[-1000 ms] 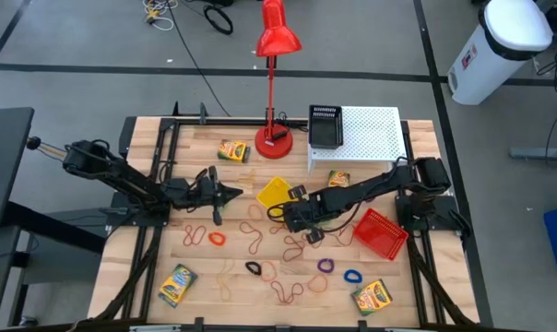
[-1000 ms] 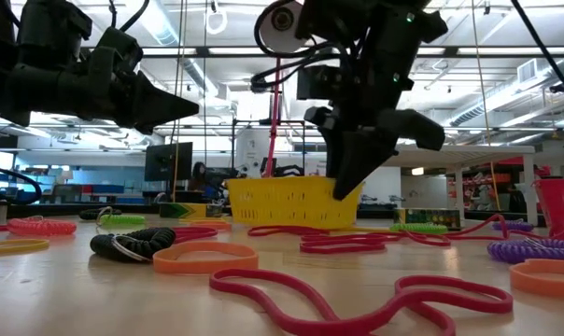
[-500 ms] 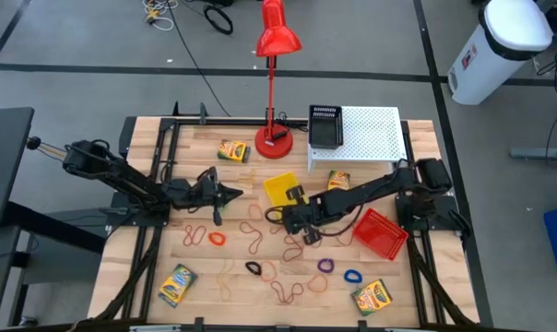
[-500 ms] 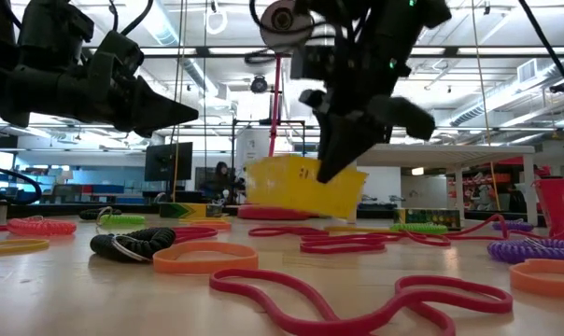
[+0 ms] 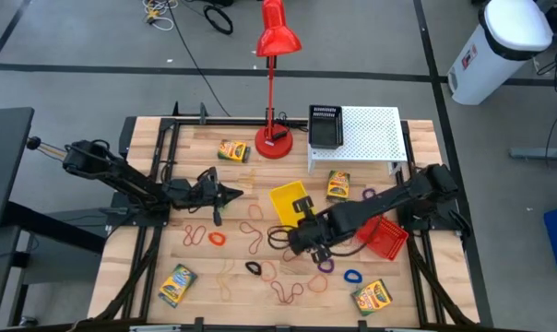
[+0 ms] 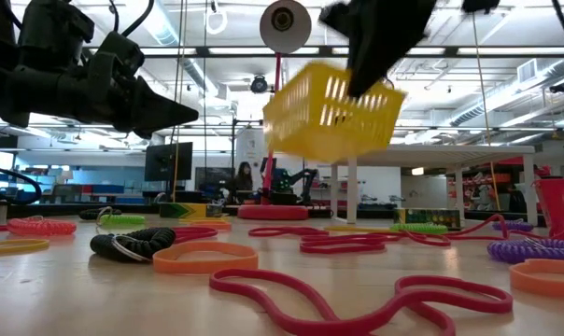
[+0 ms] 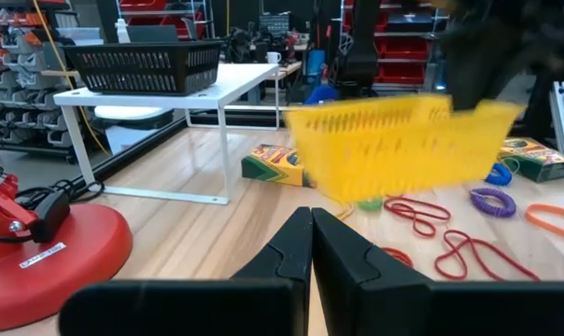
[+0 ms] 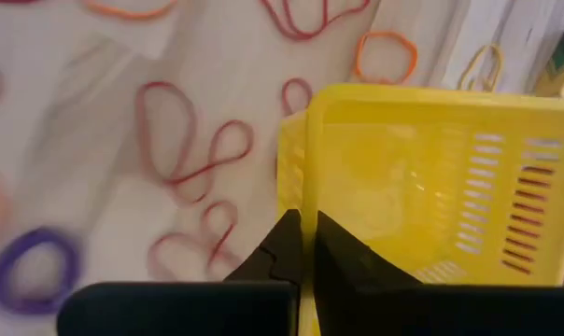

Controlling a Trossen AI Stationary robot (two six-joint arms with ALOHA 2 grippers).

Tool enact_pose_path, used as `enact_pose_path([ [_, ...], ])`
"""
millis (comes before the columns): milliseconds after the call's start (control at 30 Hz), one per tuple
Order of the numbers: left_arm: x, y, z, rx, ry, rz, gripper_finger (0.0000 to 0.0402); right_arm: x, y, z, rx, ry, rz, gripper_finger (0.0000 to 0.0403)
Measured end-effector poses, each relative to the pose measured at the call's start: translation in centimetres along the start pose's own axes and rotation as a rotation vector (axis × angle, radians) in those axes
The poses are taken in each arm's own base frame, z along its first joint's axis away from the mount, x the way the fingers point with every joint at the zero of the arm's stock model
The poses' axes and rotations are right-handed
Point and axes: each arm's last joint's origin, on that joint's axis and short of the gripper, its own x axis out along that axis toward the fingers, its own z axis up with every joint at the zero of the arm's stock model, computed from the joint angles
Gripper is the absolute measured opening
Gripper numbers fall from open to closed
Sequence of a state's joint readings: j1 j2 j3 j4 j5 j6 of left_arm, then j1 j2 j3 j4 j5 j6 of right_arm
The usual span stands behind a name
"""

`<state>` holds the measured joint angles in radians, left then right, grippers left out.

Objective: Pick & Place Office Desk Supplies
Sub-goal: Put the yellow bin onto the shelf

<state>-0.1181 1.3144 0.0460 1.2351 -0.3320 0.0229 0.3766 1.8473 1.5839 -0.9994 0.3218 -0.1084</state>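
1. Looking straight down, you see the wooden bench (image 5: 232, 277) strewn with rubber-band loops (image 5: 256, 242). Your right hand (image 5: 303, 224) sits near the middle, clenched on the rim of the yellow bin (image 5: 288, 200). The red bin (image 5: 385, 236) lies just beside that arm, the black bin (image 5: 325, 126) stands on the white shelf (image 5: 375, 134), and crayon boxes (image 5: 177, 283) lie scattered about. Your left hand (image 5: 234, 193) hovers left of centre, clenched on nothing.
2. From bench height, the yellow bin (image 6: 331, 112) hangs tilted, clear of the surface, gripped at its upper edge.
3. Your left wrist camera shows the left hand's fingers (image 7: 287, 252) pressed together, empty; the yellow bin (image 7: 399, 145) is ahead, off the bench.
4. Your right wrist camera shows the right hand's fingers (image 8: 287, 245) pinching the yellow bin's wall (image 8: 431, 177), loops below.
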Motion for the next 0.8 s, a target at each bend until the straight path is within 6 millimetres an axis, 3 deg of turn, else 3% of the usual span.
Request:
enact_pose_path([
  [167,0.0,0.0,-0.1,0.002,0.007,0.000,0.0018,-4.6,0.7,-0.6,0.063,0.022,-0.003,0.0011],
  [367,0.0,0.0,-0.1,0.001,0.006,0.000,0.0018,-10.0,0.6,-2.9,0.166,0.027,-0.054,0.0016],
  [567,0.0,0.0,0.0,0.001,0.005,0.000,0.0018,-13.9,-1.2,-6.6,0.300,0.046,-0.138,0.0010],
  [800,0.0,0.0,0.0,0.001,0.005,0.000,0.0018,-17.1,-4.1,-9.8,0.415,-0.018,-0.186,0.0017],
])
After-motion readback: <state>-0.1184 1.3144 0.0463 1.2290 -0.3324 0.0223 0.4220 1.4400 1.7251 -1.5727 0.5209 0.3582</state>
